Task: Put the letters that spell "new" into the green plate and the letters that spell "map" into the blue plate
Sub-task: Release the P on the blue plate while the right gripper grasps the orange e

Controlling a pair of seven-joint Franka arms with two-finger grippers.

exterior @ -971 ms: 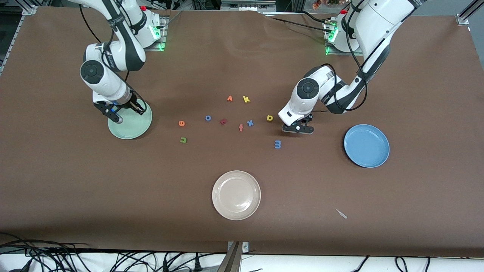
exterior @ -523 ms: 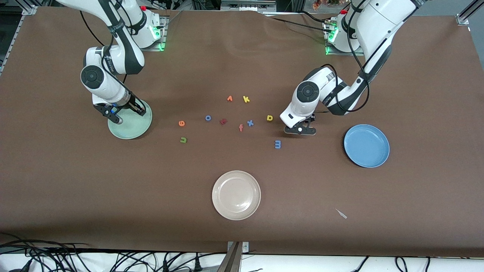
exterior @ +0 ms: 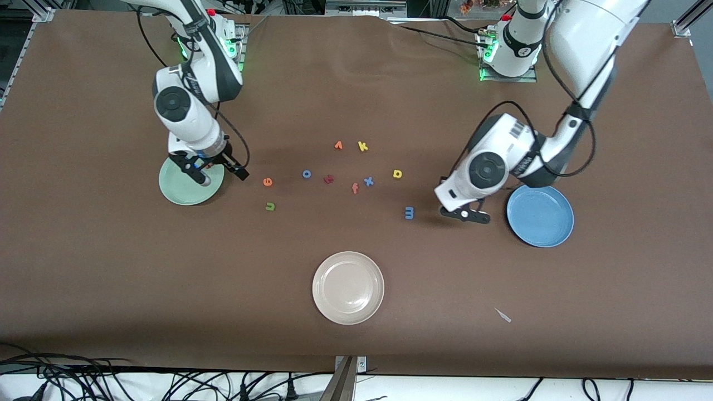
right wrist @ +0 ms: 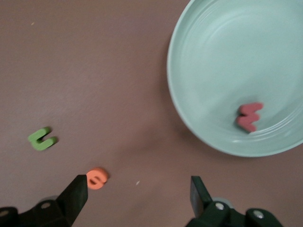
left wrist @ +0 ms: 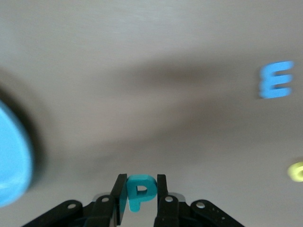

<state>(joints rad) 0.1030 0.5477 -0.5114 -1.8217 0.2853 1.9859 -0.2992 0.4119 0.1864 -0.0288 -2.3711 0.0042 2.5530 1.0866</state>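
My left hand [left wrist: 138, 198] grips the teal p [left wrist: 140, 191], probably short of the blue plate [exterior: 548, 234]. My right hand [right wrist: 139, 194], open beside the green plate [right wrist: 199, 71], takes the orange e [right wrist: 98, 178] next.

Salmon-red w [right wrist: 249, 117] in mint-green plate [right wrist: 199, 61]; teal p [left wrist: 140, 190]; blue m [exterior: 409, 213]; mid-blue plate [exterior: 548, 234].
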